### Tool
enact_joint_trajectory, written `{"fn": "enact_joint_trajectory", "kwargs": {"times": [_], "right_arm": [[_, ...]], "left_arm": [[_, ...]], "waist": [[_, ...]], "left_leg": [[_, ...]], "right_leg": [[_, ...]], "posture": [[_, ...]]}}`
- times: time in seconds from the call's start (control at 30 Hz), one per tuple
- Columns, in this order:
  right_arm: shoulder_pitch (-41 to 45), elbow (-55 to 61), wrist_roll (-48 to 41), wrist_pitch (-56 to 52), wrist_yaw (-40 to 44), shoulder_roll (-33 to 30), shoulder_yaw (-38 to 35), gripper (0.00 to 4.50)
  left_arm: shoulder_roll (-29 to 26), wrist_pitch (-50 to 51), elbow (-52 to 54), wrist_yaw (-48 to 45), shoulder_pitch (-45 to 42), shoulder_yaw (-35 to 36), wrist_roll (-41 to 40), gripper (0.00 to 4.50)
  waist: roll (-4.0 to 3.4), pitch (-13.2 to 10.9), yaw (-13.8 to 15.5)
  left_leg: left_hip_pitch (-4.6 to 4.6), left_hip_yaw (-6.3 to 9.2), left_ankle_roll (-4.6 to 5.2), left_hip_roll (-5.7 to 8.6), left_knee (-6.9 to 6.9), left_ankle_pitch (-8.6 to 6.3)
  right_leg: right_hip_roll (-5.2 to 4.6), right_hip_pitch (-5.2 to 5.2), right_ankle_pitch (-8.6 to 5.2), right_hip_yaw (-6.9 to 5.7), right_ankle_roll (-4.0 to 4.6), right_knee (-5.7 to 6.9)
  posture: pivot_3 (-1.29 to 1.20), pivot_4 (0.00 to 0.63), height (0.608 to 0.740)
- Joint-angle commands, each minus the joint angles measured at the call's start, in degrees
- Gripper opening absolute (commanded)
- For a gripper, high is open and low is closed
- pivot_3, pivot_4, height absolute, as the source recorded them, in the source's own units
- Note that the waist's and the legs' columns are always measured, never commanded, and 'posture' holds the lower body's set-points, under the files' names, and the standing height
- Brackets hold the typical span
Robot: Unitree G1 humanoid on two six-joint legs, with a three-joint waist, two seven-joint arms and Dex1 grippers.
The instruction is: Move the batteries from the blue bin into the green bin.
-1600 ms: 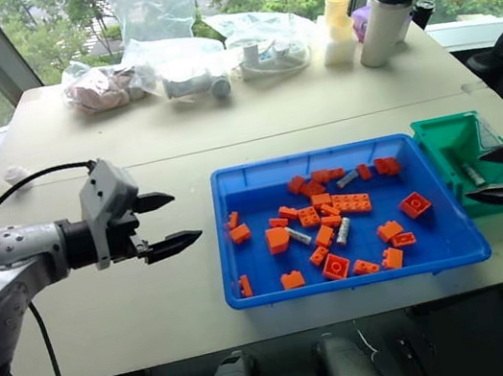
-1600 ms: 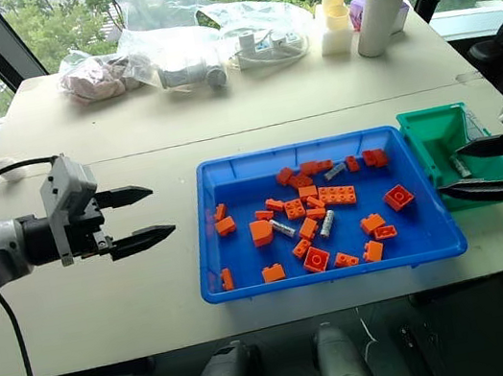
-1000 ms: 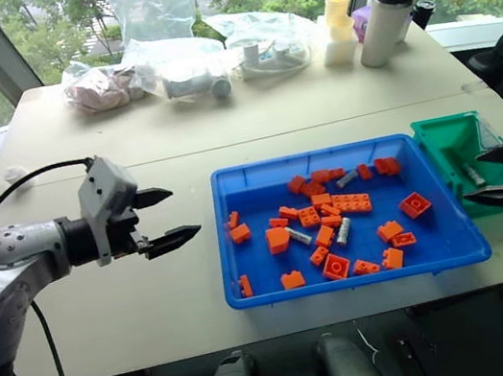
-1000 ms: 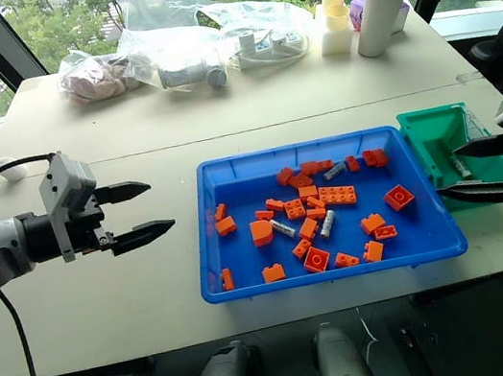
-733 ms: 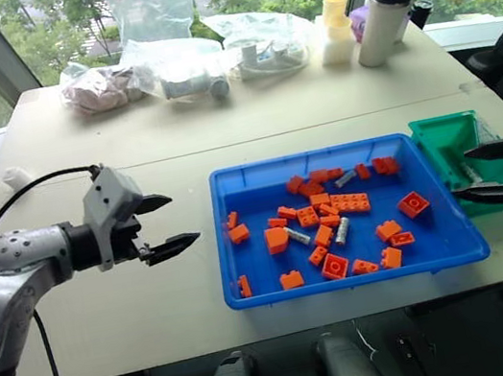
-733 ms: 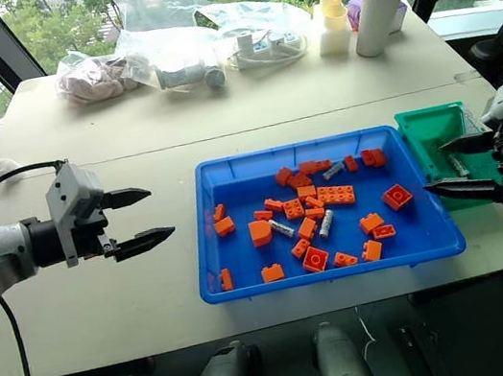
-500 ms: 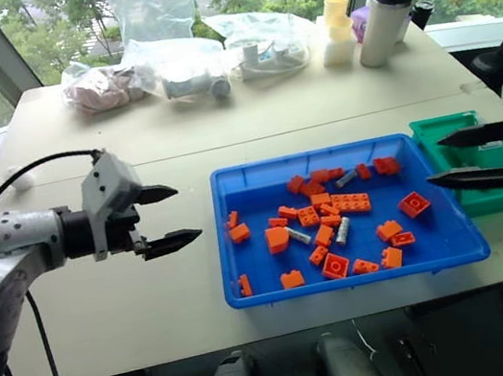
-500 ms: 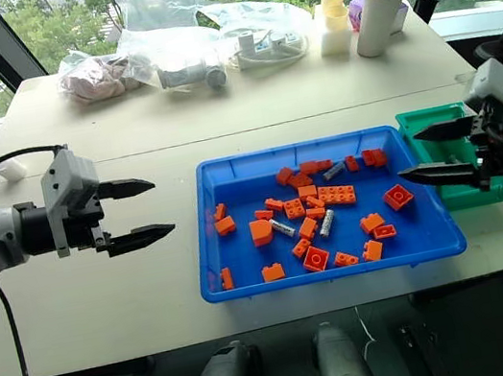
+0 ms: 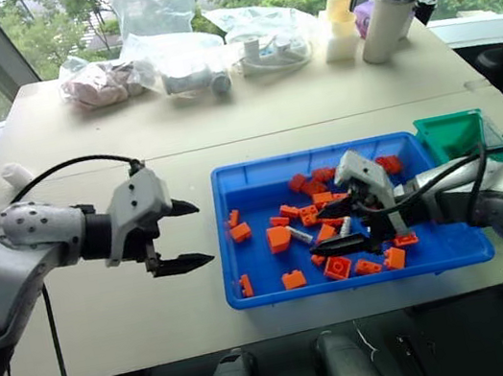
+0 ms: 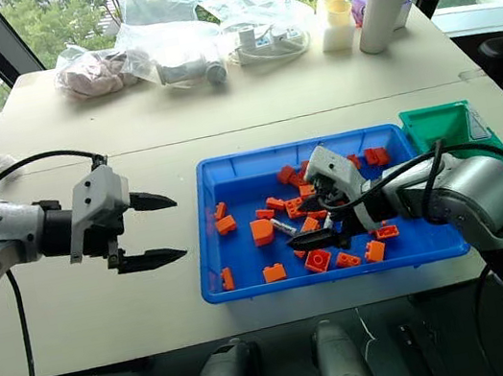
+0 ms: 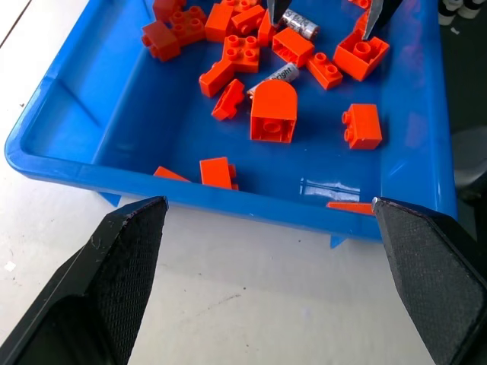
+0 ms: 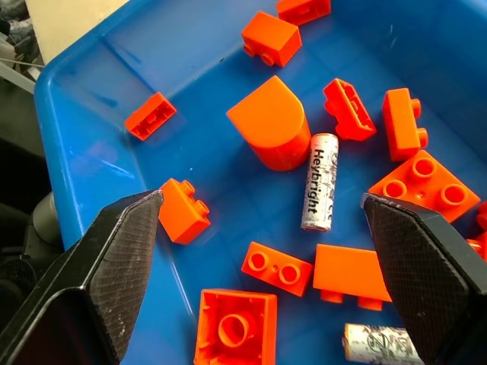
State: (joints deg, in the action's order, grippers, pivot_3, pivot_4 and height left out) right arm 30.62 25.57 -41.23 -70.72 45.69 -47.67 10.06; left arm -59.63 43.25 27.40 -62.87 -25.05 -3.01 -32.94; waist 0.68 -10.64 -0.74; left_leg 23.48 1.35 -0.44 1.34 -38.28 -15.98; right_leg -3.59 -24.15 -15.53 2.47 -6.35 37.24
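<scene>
Reach phase: right gripper over the blue bin, lining up on a battery.

Jaws wide apart, nothing held, tips straddling the battery lying flat beside the rounded orange brick; a second battery sits close by among the bricks. Next, I'd say: drop straight down, close across that cylinder without pinching a brick, then carry it to the green bin just past the blue bin's right end. Left gripper hangs open above the table, left of the blue bin.
</scene>
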Motion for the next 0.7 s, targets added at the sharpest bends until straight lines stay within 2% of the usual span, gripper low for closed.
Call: {"fn": "enact_joint_trajectory", "kwargs": {"times": [0.03, 0.23, 0.5, 0.53, 0.57, 0.7], "right_arm": [[2.3, 0.2, 1.0, -0.3, -0.4, 0.1, 0.8, 4.32], [5.3, -4.7, 6.2, 3.6, 0.5, 2.0, 7.8, 4.32], [6.7, -9.5, 11.3, 7.1, 2.2, 4.0, 12.4, 4.32], [6.8, -10.0, 12.4, 7.7, 2.2, 4.2, 13.2, 3.82], [6.9, -10.3, 13.3, 8.3, 2.4, 4.3, 14.0, 3.52], [7.1, -10.7, 16.5, 10.8, 3.3, 4.1, 15.9, 1.50]], "left_arm": [[0.1, -0.2, 2.2, 1.3, 0.2, 1.4, 0.3, 4.50], [0.7, 0.0, 3.1, 3.1, 2.1, 1.5, 0.2, 4.50], [0.9, 0.2, 3.9, 4.1, 3.2, 1.9, 0.0, 4.50], [1.0, 0.1, 3.9, 4.3, 3.1, 1.9, 0.1, 4.50], [1.1, 0.0, 3.8, 4.4, 3.1, 1.8, 0.1, 4.50], [1.1, -0.2, 3.7, 4.6, 2.9, 1.6, 0.3, 4.50]], "waist": [[0.00, 0.0, 0.0], [0.00, 0.0, -0.1], [0.02, 0.0, -0.1], [0.02, 0.0, -0.1], [0.02, 0.0, -0.1], [0.02, 0.0, -0.1]], "left_leg": [[0.00, 0.00, 0.00, 0.00, 0.00, 0.00], [0.00, -0.01, 0.00, -0.01, 0.01, 0.00], [-0.01, -0.01, 0.00, -0.01, 0.01, 0.00], [-0.01, -0.01, 0.00, -0.01, 0.01, 0.00], [-0.01, -0.01, 0.00, -0.01, 0.01, 0.00], [-0.01, -0.02, 0.00, 0.00, 0.01, 0.00]], "right_leg": [[0.00, -0.01, 0.00, 0.00, 0.00, 0.00], [0.02, -0.02, 0.00, -0.01, 0.00, 0.01], [0.02, -0.03, 0.00, -0.01, 0.00, 0.03], [0.02, -0.03, 0.00, -0.01, 0.00, 0.03], [0.03, -0.04, 0.00, -0.01, 0.00, 0.03], [0.02, -0.04, 0.00, -0.01, 0.00, 0.05]], "posture": [[0.00, 0.150, 0.740], [0.00, 0.150, 0.740], [0.00, 0.150, 0.740], [0.00, 0.150, 0.740], [0.00, 0.150, 0.740], [0.00, 0.150, 0.740]]}}
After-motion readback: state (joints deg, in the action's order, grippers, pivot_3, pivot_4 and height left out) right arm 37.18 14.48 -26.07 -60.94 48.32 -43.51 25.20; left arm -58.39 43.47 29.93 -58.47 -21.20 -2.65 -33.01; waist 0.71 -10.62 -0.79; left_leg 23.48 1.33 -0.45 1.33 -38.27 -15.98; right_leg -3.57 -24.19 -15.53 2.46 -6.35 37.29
